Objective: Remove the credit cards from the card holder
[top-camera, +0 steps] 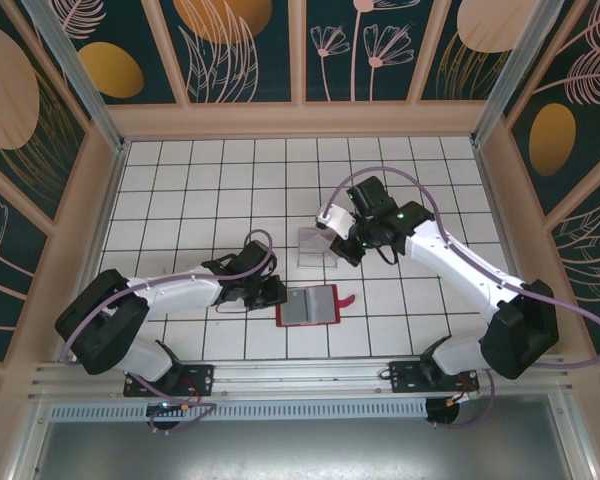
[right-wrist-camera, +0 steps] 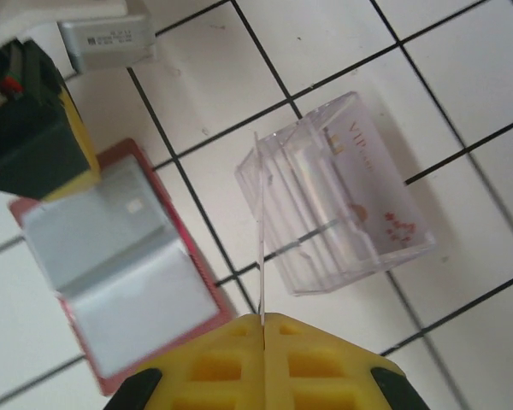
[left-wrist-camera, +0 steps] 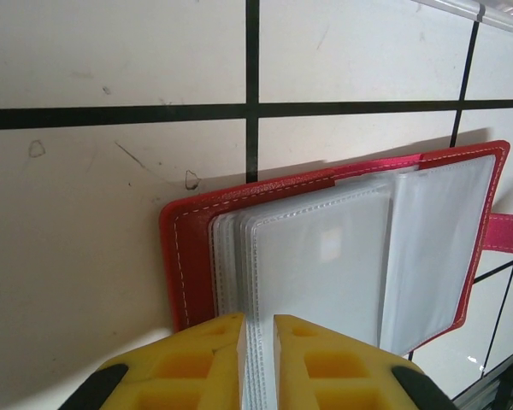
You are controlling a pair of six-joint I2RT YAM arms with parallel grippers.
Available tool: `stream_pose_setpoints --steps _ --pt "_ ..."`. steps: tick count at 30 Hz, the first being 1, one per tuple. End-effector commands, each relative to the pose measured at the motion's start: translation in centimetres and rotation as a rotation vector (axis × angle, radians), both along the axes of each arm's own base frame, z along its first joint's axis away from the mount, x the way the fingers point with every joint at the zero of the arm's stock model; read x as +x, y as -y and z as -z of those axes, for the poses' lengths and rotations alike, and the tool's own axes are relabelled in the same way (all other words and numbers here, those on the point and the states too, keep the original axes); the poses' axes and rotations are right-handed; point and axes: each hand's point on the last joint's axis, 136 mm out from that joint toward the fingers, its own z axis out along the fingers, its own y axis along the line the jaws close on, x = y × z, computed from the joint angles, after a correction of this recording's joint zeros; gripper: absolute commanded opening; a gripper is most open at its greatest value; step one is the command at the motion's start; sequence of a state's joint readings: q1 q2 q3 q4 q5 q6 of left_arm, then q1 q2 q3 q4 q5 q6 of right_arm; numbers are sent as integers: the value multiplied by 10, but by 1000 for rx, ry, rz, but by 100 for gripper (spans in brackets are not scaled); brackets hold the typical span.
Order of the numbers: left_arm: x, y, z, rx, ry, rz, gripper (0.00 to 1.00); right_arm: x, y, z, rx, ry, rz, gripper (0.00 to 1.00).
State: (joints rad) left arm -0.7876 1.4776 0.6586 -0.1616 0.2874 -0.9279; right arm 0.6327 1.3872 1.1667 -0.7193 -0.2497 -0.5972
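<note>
Red card holder (top-camera: 308, 306) lay open on the white-tiled table (top-camera: 210, 180), near its front edge, with bare tiles around it. Clamped on the outer edge of its clear sleeves (left-wrist-camera: 325, 256) was the left gripper (left-wrist-camera: 258, 342). The right gripper (right-wrist-camera: 262, 326) pinched a thin credit card (right-wrist-camera: 258, 222) edge-on above the clear tray (right-wrist-camera: 342, 266), which had a pale card (right-wrist-camera: 372, 184) inside.

The top camera looks steeply down from high over the worktop's (top-camera: 210, 180) near edge, taking in all of it. The left wrist camera sits very close to the card holder (left-wrist-camera: 325, 231) by that near edge. The right wrist camera looks down from higher up, sharing the holder and the clear tray (right-wrist-camera: 342, 196).
</note>
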Motion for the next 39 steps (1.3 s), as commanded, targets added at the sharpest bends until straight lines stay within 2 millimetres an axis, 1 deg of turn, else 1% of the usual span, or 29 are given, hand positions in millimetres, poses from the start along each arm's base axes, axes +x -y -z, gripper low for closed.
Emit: stream_pose_setpoints --steps 1,4,9,15,18,23,30,35,39 --pt "2 2 -6 5 21 21 18 7 7 0 -154 98 -150 0" --pt "2 1 -6 8 24 21 18 19 4 -3 -205 125 -197 0" --pt "2 2 -3 10 19 25 18 38 -1 4 -299 131 -277 0" --pt "4 6 -3 -1 19 22 18 58 -7 12 -347 76 -315 0" --pt "4 6 -1 -2 13 21 18 65 -11 16 -367 45 -331 0" --pt "6 6 -2 -2 19 5 18 73 -13 24 -397 14 -343 0" --pt "6 6 -2 -2 13 3 18 74 -16 32 -397 -1 -364 0" --pt "9 5 -5 0 30 -14 18 75 -9 48 -450 -28 -350 0" --pt "10 5 -7 -3 31 -19 18 79 -14 55 -441 -38 -353 0"
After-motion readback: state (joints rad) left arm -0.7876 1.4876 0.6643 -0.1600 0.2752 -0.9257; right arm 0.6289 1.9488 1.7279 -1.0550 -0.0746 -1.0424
